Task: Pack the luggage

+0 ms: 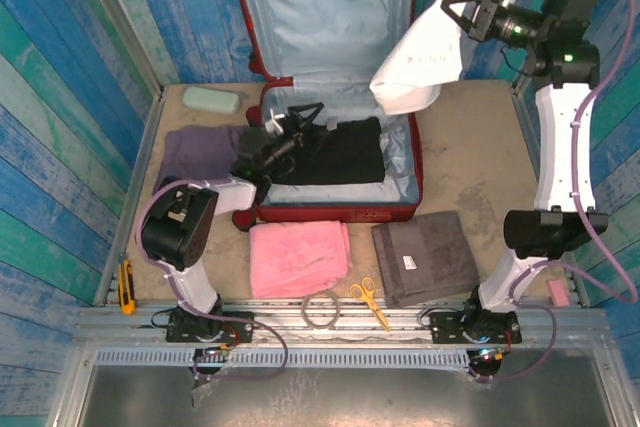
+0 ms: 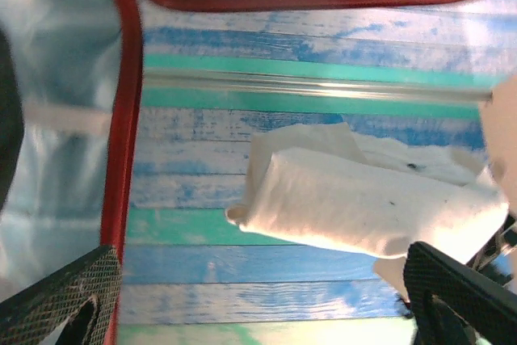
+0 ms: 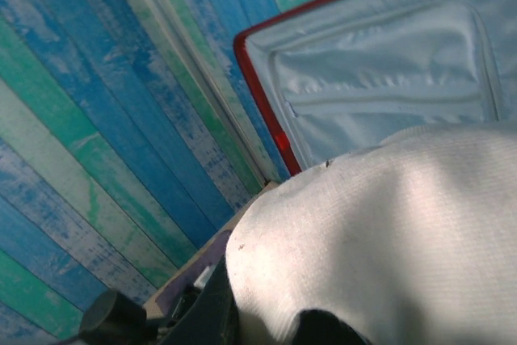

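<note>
The red luggage [image 1: 340, 213] lies open on the table, its lid leaning on the back wall. A folded black garment [image 1: 340, 152] lies in its pale blue-lined base. My right gripper [image 1: 462, 9] is raised at the lid's right edge, shut on a white cloth [image 1: 420, 62] that hangs over the luggage's right rim. In the right wrist view the white cloth [image 3: 388, 232] drapes over my fingers [image 3: 212, 305]. My left gripper [image 1: 305, 117] hovers over the base's left part, open and holding nothing. The left wrist view looks past the red rim [image 2: 125, 119] to the hanging cloth [image 2: 363, 208].
Left of the luggage lie a mint-green case [image 1: 210, 99] and a purple towel [image 1: 195, 152]. In front are a pink towel [image 1: 298, 257], a grey towel [image 1: 428, 259], yellow scissors [image 1: 370, 302], a ring [image 1: 322, 308]. A yellow cutter [image 1: 127, 287] lies at the left edge.
</note>
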Robot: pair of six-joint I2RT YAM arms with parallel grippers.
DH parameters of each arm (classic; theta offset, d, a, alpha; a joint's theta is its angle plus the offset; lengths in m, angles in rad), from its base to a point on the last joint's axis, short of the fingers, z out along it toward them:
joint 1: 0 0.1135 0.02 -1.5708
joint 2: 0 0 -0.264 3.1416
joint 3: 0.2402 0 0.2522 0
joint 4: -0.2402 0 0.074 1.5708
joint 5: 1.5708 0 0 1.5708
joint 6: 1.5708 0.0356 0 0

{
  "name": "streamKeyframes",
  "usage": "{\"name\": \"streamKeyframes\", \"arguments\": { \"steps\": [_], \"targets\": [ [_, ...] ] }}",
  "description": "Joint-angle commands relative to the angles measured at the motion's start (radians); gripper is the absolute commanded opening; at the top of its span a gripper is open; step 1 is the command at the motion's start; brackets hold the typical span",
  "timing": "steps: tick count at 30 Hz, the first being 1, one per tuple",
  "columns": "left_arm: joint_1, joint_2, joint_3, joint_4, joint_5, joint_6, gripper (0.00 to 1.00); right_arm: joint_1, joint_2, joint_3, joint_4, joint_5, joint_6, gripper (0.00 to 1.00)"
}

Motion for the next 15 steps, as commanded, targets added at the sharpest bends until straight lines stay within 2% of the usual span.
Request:
{"name": "streamKeyframes", "arguments": {
  "steps": [1, 4, 7, 11, 15],
  "targets": [
    [-0.073, -0.048, 0.003, 0.037, -0.113, -0.295, 0.93, 0.028, 0.000, -0.017, -0.005, 0.078, 0.042, 0.00],
    [-0.097, -0.045, 0.062, -0.001, -0.123, -0.350, 0.93, 0.046, 0.003, -0.026, -0.007, 0.123, 0.064, 0.00],
    [-0.102, -0.074, 0.072, -0.026, -0.188, -0.392, 0.93, 0.060, 0.001, -0.045, -0.008, 0.148, 0.071, 0.01],
    [-0.102, -0.123, 0.055, -0.085, -0.276, -0.423, 0.93, 0.075, -0.013, -0.082, 0.007, 0.148, 0.067, 0.01],
    [-0.106, -0.109, 0.073, -0.090, -0.303, -0.466, 0.93, 0.087, -0.029, -0.120, 0.041, 0.145, 0.064, 0.00]
  ]
}}
